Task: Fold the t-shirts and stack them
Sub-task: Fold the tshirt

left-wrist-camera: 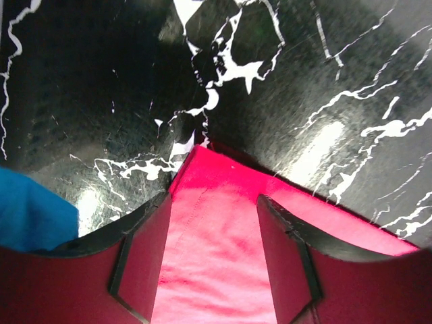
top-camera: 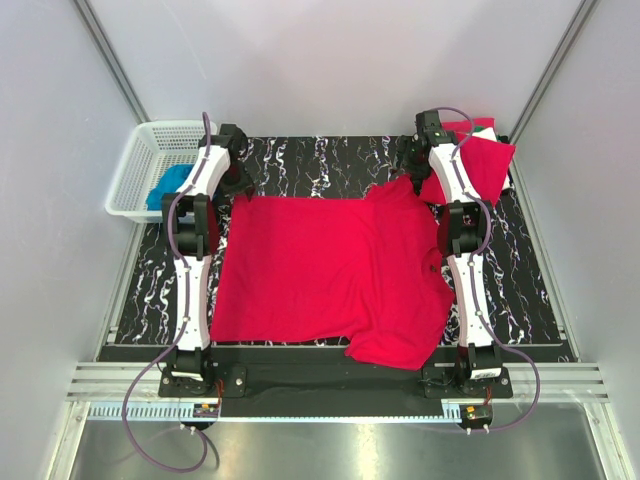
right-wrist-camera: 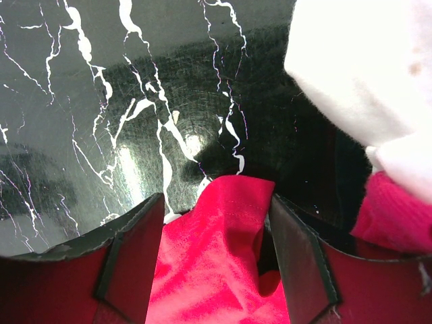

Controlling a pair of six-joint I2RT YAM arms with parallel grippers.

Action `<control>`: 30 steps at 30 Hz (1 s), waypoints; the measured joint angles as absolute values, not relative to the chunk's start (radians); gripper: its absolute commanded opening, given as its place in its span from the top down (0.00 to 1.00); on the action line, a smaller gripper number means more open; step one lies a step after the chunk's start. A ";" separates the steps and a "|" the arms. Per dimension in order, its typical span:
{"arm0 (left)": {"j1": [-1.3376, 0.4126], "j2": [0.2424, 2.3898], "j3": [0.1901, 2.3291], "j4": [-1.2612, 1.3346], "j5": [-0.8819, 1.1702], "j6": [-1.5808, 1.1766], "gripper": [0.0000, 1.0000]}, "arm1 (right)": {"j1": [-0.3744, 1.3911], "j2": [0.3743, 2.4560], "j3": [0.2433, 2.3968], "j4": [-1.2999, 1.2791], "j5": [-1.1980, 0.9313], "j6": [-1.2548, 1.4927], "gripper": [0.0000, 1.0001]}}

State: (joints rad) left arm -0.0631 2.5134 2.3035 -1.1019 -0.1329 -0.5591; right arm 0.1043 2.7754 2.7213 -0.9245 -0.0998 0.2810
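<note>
The bright red short-sleeved cotton t-shirt point(top-camera: 320, 270) lies spread almost flat in the middle of the black white-veined surface point(top-camera: 300, 160), between my two arms. Its near right part is rumpled and reaches the front edge. I judge it lies open like this because a flat shirt is what a fold starts from.

My left tool point(left-wrist-camera: 212, 202) sits low at the shirt's far left corner. It is released, its fingers point(left-wrist-camera: 145, 250) apart, with the corner lying on the surface between them. My right tool point(right-wrist-camera: 216, 202) is at the far right corner, likewise released and wide, with a raised ridge of red cloth between its fingers. Nothing is pinched yet. With both tools at the far corners, I seem placed to take that edge and bring it toward me.

Just beyond the right tool, in the far right corner, rests the pile of folded t-shirts point(top-camera: 478, 160), red with white and green showing, close beside the spread shirt's far right corner. At the far left stands a white plastic lattice basket point(top-camera: 130, 170) holding a blue cloth point(top-camera: 170, 185).
</note>
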 measured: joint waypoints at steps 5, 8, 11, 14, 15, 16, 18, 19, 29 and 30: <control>-0.062 2.532 2.329 -1.122 -0.130 -0.572 0.39 | 0.104 2.774 2.719 -0.924 -0.100 0.281 0.29; -0.060 2.537 2.339 -1.127 -0.126 -0.578 0.39 | 0.104 2.773 2.717 -0.922 -0.100 0.281 0.30; -0.058 2.537 2.341 -1.127 -0.119 -0.578 0.40 | 0.104 2.773 2.716 -0.921 -0.101 0.281 0.30; -0.057 2.537 2.343 -1.128 -0.117 -0.579 0.40 | 0.104 2.773 2.716 -0.921 -0.101 0.281 0.29; -0.057 2.537 2.344 -1.128 -0.115 -0.579 0.39 | 0.104 2.773 2.716 -0.921 -0.102 0.281 0.29; -0.057 2.537 2.344 -1.128 -0.113 -0.579 0.40 | 0.104 2.773 2.716 -0.921 -0.103 0.281 0.29; -0.057 2.537 2.344 -1.128 -0.112 -0.581 0.40 | 0.104 2.773 2.715 -0.921 -0.104 0.281 0.29; -0.057 2.537 2.345 -1.128 -0.112 -0.582 0.40 | 0.104 2.773 2.715 -0.921 -0.105 0.281 0.29; -0.056 2.537 2.350 -1.127 -0.108 -0.582 0.40 | 0.104 2.772 2.715 -0.921 -0.107 0.281 0.29; -0.056 2.537 2.350 -1.127 -0.108 -0.582 0.40 | 0.104 2.772 2.715 -0.921 -0.107 0.281 0.29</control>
State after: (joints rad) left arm -0.0555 2.5370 2.3501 -1.1271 -0.1078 -0.5819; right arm 0.1040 2.7724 2.7148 -0.9211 -0.1074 0.2810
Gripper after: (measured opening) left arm 0.602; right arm 0.706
